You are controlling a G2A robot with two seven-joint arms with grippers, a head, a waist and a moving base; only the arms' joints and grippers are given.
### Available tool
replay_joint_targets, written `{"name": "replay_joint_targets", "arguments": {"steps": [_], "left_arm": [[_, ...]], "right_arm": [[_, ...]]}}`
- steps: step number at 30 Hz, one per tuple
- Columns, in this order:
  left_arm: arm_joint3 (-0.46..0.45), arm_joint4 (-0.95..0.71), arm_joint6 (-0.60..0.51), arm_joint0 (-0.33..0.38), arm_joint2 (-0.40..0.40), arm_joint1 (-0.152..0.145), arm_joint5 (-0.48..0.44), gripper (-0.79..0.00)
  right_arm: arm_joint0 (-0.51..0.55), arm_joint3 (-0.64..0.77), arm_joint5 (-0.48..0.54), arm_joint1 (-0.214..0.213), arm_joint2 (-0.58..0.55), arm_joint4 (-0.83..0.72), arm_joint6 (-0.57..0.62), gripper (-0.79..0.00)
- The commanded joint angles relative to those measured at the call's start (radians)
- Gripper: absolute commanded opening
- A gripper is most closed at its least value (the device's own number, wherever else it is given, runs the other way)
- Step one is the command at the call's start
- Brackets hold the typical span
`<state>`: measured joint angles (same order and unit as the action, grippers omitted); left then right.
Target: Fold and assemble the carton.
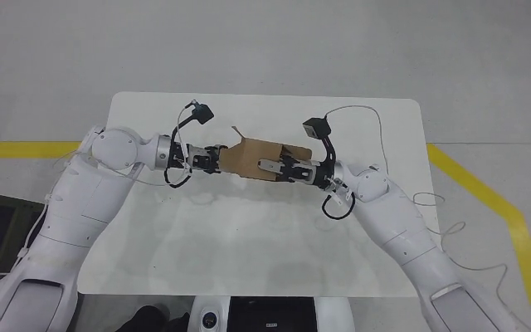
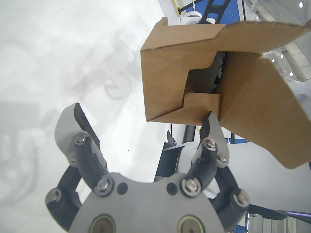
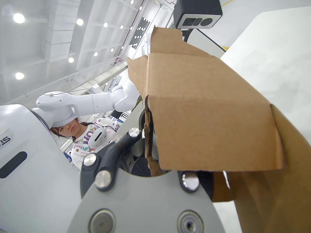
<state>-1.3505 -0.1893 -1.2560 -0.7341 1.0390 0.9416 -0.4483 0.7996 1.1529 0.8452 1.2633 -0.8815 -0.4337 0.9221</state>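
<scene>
Over table [image 1: 249,241] centre: left gripper [image 2: 143,111] spread wide, one fingertip [image 2: 211,122] touching carton [image 2: 165,73] flap edge; right gripper [image 1: 286,172] at opposite end, shut, gripping the carton.

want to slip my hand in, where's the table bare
The near half of the table, in front of the carton, is bare, as is the far strip behind it. Crowded: the middle, where the left gripper and right gripper meet it.
</scene>
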Motion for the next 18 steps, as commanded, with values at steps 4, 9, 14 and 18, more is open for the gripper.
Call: {"name": "replay_joint_targets", "arguments": {"steps": [4,9,14,18], "left_arm": [[0.038,0.024,0.024,0.004,0.009,-0.002,0.002,0.000],[0.096,0.047,0.051,0.024,0.018,-0.003,0.007,0.000],[0.136,0.060,0.078,0.046,0.022,-0.001,0.015,0.000],[0.144,0.058,0.085,0.056,0.011,0.004,0.015,0.000]], "right_arm": [[0.002,-0.006,-0.015,-0.004,-0.007,0.004,0.034,-0.785],[0.022,0.024,-0.058,-0.012,0.008,-0.039,0.111,-0.785],[0.038,0.069,-0.090,-0.019,0.034,-0.060,0.143,-0.785],[0.034,0.082,-0.095,-0.020,0.060,-0.070,0.148,-0.785]]}}
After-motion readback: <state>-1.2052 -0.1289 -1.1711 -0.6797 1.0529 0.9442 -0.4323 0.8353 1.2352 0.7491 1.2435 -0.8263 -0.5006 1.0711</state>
